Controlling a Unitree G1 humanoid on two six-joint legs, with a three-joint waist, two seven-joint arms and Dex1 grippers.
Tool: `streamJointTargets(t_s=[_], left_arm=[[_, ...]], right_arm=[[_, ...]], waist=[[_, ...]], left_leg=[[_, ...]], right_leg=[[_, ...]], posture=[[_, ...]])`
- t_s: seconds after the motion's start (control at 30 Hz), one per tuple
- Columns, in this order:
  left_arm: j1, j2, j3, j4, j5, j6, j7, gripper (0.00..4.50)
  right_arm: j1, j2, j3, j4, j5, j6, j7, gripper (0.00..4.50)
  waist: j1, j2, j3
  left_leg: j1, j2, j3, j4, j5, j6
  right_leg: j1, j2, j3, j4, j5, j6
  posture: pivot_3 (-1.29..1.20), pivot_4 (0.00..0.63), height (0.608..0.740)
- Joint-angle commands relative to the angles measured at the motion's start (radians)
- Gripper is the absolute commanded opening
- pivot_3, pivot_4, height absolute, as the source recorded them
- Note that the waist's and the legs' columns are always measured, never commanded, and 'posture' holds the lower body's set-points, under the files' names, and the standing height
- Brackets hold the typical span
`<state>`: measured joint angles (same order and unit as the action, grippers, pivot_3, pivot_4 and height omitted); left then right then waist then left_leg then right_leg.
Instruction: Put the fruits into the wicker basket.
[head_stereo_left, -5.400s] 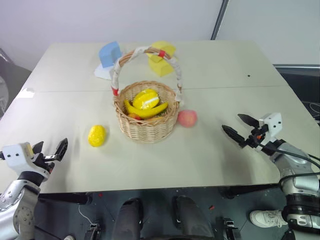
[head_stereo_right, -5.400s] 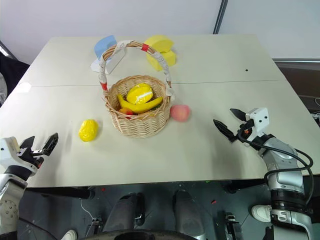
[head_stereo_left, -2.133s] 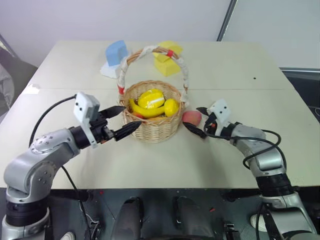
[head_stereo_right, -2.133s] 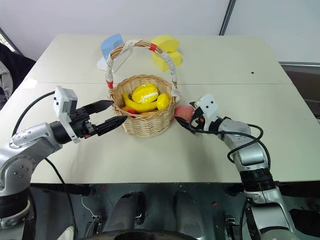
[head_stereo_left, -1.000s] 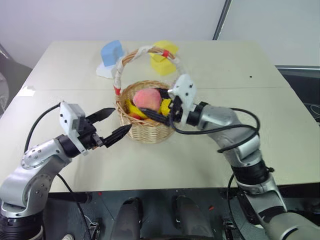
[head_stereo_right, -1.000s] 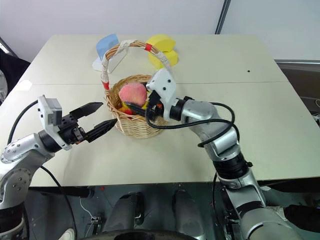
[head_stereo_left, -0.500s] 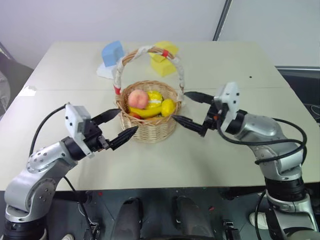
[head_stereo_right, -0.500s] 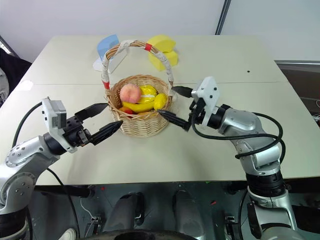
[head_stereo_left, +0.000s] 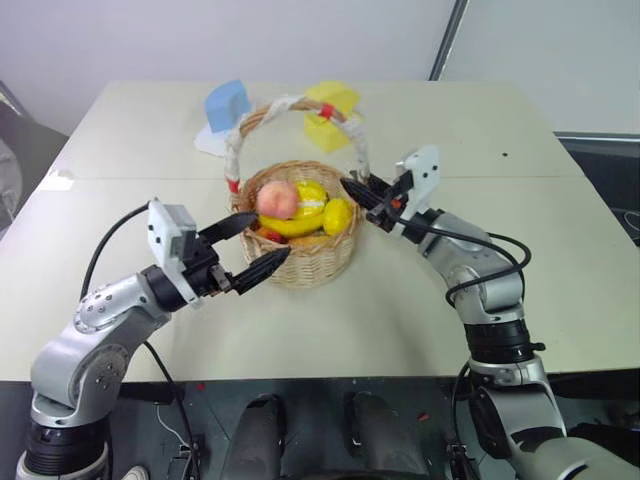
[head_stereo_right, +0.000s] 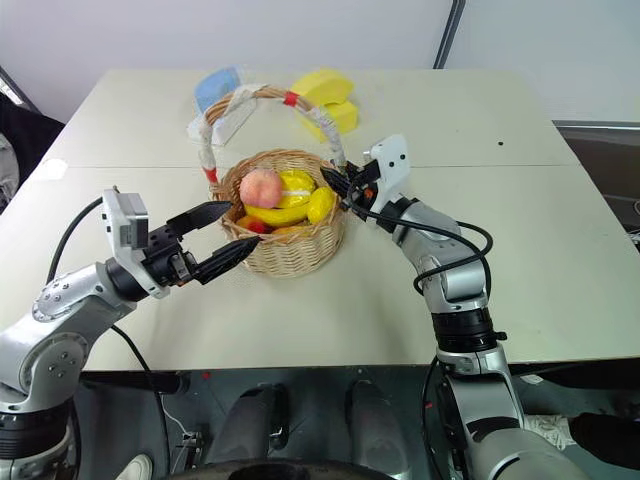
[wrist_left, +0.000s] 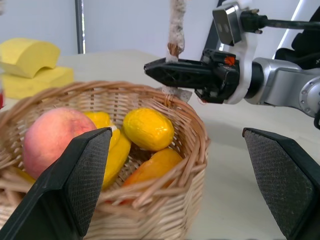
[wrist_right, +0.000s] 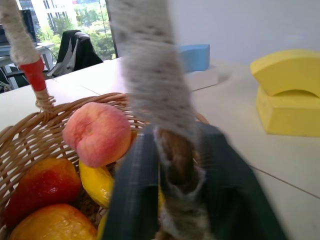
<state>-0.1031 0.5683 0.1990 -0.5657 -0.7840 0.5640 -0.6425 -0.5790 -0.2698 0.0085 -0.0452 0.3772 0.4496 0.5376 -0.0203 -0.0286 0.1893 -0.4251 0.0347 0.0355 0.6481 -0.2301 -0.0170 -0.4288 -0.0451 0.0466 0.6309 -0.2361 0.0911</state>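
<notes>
A: While you are watching the head views, what is the right gripper (head_stereo_right: 338, 186) doing?

B: It is pinching the basket (head_stereo_left: 300, 262) by the right foot of its handle (wrist_right: 150, 75); your right wrist view is showing both fingers (wrist_right: 131, 200) pressed shut against the cloth wrap with the handle between them.

A: And the left gripper (head_stereo_left: 252, 245)?

B: You are seeing it hovering at the basket's near left side, its fingers spread wide and holding nothing.

A: Where are the fruits lying?

B: All are sitting inside the basket at the middle of the table (head_stereo_left: 500, 280): the peach (head_stereo_left: 278, 199) on the left, the lemon (head_stereo_left: 338, 214) on the right, the banana (head_stereo_left: 290, 226) lying between them.

A: Anything else?

B: A blue block (head_stereo_left: 226, 103) and a yellow foam shape (head_stereo_left: 330, 112) are standing beyond the basket, on the far side.
</notes>
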Motion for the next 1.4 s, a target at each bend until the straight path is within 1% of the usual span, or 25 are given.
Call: streamJointTargets(t_s=[0.03, 0.17, 0.3, 0.37, 0.5, 0.57, 0.7, 0.77, 0.83, 0.97, 1.0, 1.17, 1.27, 1.4], left_arm=[[-0.003, -0.014, -0.011, -0.044, 0.001, -0.025, 0.009, 4.50], [-0.015, -0.022, -0.028, -0.039, 0.002, -0.027, 0.007, 4.50], [-0.032, -0.028, -0.043, -0.025, 0.001, -0.028, -0.006, 4.50], [-0.042, -0.031, -0.050, -0.015, 0.003, -0.029, -0.013, 4.50], [-0.081, -0.046, -0.088, 0.020, 0.016, -0.036, -0.035, 4.50], [-0.095, -0.056, -0.100, 0.030, 0.021, -0.039, -0.040, 4.50], [-0.111, -0.069, -0.115, 0.039, 0.031, -0.043, -0.043, 4.50], [-0.110, -0.073, -0.117, 0.038, 0.033, -0.044, -0.044, 4.50], [-0.106, -0.074, -0.118, 0.036, 0.034, -0.045, -0.044, 4.50], [-0.094, -0.074, -0.115, 0.031, 0.031, -0.045, -0.042, 4.50], [-0.087, -0.073, -0.110, 0.032, 0.031, -0.044, -0.041, 4.50], [-0.056, -0.078, -0.070, 0.058, 0.026, -0.055, -0.026, 4.50], [0.004, -0.062, -0.017, 0.110, 0.058, -0.086, -0.031, 4.50], [0.071, -0.054, 0.027, 0.185, 0.163, -0.145, 0.021, 4.50]], right_arm=[[-0.014, -0.013, -0.040, -0.071, 0.019, -0.015, -0.007, 0.15], [-0.014, -0.059, -0.125, -0.098, 0.027, -0.021, -0.044, 0.15], [-0.015, -0.152, -0.254, -0.061, -0.017, -0.058, -0.120, 0.15], [-0.021, -0.190, -0.304, -0.017, -0.044, -0.080, -0.166, 0.15], [-0.034, -0.281, -0.400, 0.159, -0.146, -0.166, -0.319, 0.15], [-0.046, -0.297, -0.424, 0.232, -0.162, -0.201, -0.364, 0.15], [-0.061, -0.302, -0.452, 0.336, -0.159, -0.246, -0.392, 0.15], [-0.057, -0.303, -0.454, 0.351, -0.146, -0.254, -0.381, 1.18], [-0.046, -0.305, -0.455, 0.345, -0.133, -0.252, -0.368, 2.02], [-0.004, -0.316, -0.471, 0.303, -0.118, -0.243, -0.357, 4.13], [0.034, -0.322, -0.480, 0.270, -0.104, -0.251, -0.327, 4.43], [0.191, -0.337, -0.515, 0.136, -0.043, -0.263, -0.225, 4.43], [0.325, -0.343, -0.544, 0.047, 0.004, -0.261, -0.141, 4.43], [0.478, -0.364, -0.408, -0.091, 0.015, -0.290, 0.066, 4.43]], waist=[[0.001, 0.000, 0.000], [0.005, 0.000, 0.000], [0.008, 0.000, 0.000], [0.008, 0.000, 0.000], [0.005, 0.000, 0.000], [0.004, 0.000, 0.000], [-0.015, 0.001, 0.001], [-0.024, 0.003, 0.001], [-0.026, 0.004, 0.001], [-0.023, 0.004, 0.001], [-0.022, 0.004, 0.001], [-0.013, 0.004, 0.001], [-0.015, 0.005, 0.000], [-0.027, 0.006, 0.000]], left_leg=[[0.000, 0.000, 0.000, 0.000, 0.000, 0.000], [0.000, 0.000, 0.000, 0.000, 0.000, 0.000], [0.000, -0.001, 0.000, 0.000, 0.000, 0.000], [0.000, -0.001, 0.000, 0.000, 0.000, 0.000], [0.000, -0.001, 0.000, 0.000, 0.000, 0.000], [0.000, -0.001, 0.000, 0.000, 0.000, 0.000], [0.000, -0.001, 0.000, 0.000, 0.000, 0.000], [0.000, -0.001, 0.000, -0.001, 0.000, 0.000], [0.001, -0.001, 0.000, -0.001, 0.000, 0.000], [0.001, -0.001, -0.001, -0.001, 0.000, 0.000], [0.001, -0.001, -0.001, -0.001, 0.000, 0.000], [0.000, -0.001, -0.001, 0.000, 0.000, 0.000], [0.001, -0.001, -0.001, 0.000, 0.000, 0.000], [0.002, -0.001, -0.001, -0.001, 0.000, 0.001]], right_leg=[[0.000, 0.000, 0.000, 0.000, 0.000, 0.000], [0.000, 0.000, 0.000, 0.000, 0.000, 0.000], [0.000, -0.001, 0.000, 0.000, 0.000, 0.000], [0.000, -0.001, 0.000, -0.001, 0.000, 0.000], [0.000, -0.001, 0.000, -0.001, 0.000, 0.000], [0.000, 0.000, 0.000, -0.001, 0.000, 0.000], [0.000, 0.001, 0.001, 0.000, 0.000, 0.000], [0.000, 0.001, 0.002, 0.000, 0.001, 0.001], [0.000, 0.001, 0.002, 0.000, 0.001, 0.003], [0.000, 0.002, 0.002, 0.000, 0.001, 0.003], [0.000, 0.002, 0.002, 0.000, 0.001, 0.003], [0.001, 0.001, 0.002, 0.000, 0.000, 0.005], [0.001, 0.001, 0.002, 0.000, -0.001, 0.003], [0.002, 0.001, 0.002, 0.000, -0.002, 0.002]], posture=[[0.00, 0.150, 0.740], [0.00, 0.150, 0.740], [0.00, 0.150, 0.740], [0.00, 0.150, 0.740], [0.00, 0.150, 0.740], [0.00, 0.150, 0.740], [0.00, 0.150, 0.740], [0.00, 0.150, 0.740], [0.00, 0.150, 0.740], [0.00, 0.150, 0.740], [0.00, 0.150, 0.740], [0.00, 0.150, 0.740], [0.00, 0.150, 0.740], [0.00, 0.150, 0.740]])
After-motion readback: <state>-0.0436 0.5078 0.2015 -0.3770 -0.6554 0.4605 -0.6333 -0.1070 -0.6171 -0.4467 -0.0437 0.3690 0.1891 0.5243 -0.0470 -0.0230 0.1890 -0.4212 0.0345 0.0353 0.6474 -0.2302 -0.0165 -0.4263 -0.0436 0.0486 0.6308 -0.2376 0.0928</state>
